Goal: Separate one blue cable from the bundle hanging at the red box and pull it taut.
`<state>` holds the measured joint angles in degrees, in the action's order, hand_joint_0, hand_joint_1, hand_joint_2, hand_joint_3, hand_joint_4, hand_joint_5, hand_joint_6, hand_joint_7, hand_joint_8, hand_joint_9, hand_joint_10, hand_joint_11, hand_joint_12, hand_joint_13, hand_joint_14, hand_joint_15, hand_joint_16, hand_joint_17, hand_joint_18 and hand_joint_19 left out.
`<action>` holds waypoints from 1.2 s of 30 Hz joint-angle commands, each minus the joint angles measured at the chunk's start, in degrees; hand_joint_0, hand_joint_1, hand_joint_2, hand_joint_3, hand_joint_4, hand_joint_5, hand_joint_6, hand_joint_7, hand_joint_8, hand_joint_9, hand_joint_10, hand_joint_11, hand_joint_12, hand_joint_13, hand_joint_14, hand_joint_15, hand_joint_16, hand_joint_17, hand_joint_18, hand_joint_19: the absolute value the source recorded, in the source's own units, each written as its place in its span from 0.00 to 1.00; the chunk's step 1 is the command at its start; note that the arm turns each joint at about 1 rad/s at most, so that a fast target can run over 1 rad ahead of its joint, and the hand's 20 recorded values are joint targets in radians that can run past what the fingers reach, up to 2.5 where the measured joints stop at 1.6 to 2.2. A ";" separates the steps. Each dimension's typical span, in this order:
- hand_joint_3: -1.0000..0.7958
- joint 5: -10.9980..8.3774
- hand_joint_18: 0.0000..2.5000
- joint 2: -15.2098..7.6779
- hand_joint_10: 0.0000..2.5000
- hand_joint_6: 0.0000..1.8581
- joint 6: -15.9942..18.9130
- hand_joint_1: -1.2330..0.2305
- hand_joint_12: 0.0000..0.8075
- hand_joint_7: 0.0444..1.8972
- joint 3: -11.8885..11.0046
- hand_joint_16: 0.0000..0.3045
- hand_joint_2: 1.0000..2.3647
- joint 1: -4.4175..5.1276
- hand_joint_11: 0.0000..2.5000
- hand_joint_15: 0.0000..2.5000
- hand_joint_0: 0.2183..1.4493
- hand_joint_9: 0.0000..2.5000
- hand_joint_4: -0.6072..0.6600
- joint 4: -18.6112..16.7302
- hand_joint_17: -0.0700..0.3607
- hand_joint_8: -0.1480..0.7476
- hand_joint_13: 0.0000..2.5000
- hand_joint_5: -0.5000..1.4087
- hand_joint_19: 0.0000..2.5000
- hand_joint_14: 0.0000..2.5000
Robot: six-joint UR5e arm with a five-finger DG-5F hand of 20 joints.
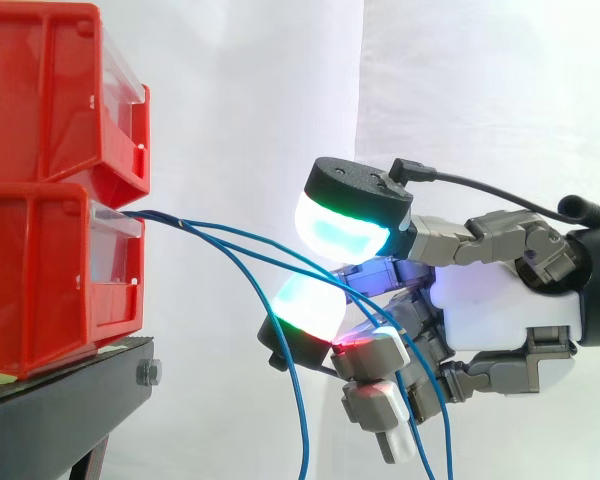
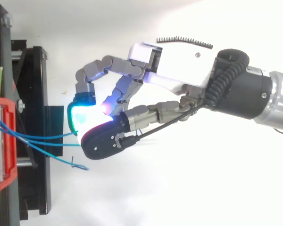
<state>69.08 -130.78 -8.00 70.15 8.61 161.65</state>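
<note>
The blue cable (image 2: 47, 137), not yet caught between the curled fingers (image 1: 345, 225) of the hand (image 2: 179, 70) near the red box (image 1: 50, 270), was best drawn level and slowly away, the loose cables (image 1: 300, 420) left hanging.

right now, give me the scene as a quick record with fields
hand: level with the lower red bin, fingers curled but apart, no blue cable gripped yet
blue cable: runs nearly straight from the lower red bin's front to the hand
other cables: hang slack from the same bin
upper red bin: stacked on the lower one
black stand: under the bins
backdrop: white curtain
</note>
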 commanded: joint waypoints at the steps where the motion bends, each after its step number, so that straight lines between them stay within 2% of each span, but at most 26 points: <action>1: 0.29 0.00 0.39 0.00 0.01 0.43 0.00 0.45 0.53 0.65 -0.01 0.17 0.00 0.00 0.54 0.44 0.30 0.47 0.61 0.07 0.44 0.56 0.46 0.17 0.28 0.01; 4: 0.34 0.00 0.40 0.00 0.01 0.43 0.00 0.43 0.52 0.66 -0.01 0.17 0.01 0.00 0.54 0.44 0.33 0.47 0.60 0.07 0.43 0.56 0.46 0.18 0.28 0.01; 12: 0.45 0.00 0.40 0.00 0.01 0.45 0.00 0.40 0.52 0.67 -0.01 0.17 0.02 0.00 0.54 0.44 0.32 0.47 0.57 0.07 0.43 0.55 0.46 0.18 0.28 0.01; 17: 0.51 0.00 0.40 0.00 0.01 0.45 0.00 0.37 0.52 0.69 -0.01 0.17 0.02 0.00 0.54 0.44 0.31 0.47 0.51 0.07 0.43 0.56 0.46 0.18 0.29 0.01; 22: 0.55 0.00 0.39 0.00 0.01 0.45 0.00 0.35 0.52 0.71 0.07 0.17 0.02 0.00 0.54 0.44 0.31 0.47 0.47 0.07 0.43 0.55 0.46 0.19 0.28 0.01; 33: 0.58 0.00 0.39 0.00 0.01 0.46 0.00 0.33 0.54 0.75 -0.01 0.17 0.02 0.00 0.54 0.42 0.33 0.46 0.45 0.07 0.44 0.55 0.43 0.19 0.27 0.01; 34: 0.58 0.00 0.38 0.00 0.01 0.46 0.00 0.33 0.53 0.74 -0.01 0.17 0.02 0.00 0.51 0.37 0.33 0.43 0.43 0.07 0.43 0.55 0.40 0.19 0.26 0.01; 35: 0.58 0.00 0.37 0.00 0.01 0.46 0.00 0.32 0.50 0.73 -0.01 0.16 0.02 0.00 0.41 0.30 0.33 0.39 0.41 0.07 0.42 0.53 0.36 0.19 0.26 0.01; 36: 0.58 0.00 0.37 0.00 0.01 0.46 0.00 0.32 0.49 0.73 -0.01 0.16 0.02 0.00 0.35 0.27 0.33 0.37 0.41 0.07 0.42 0.52 0.35 0.19 0.26 0.01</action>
<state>69.08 -130.78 -8.00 70.15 8.61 161.72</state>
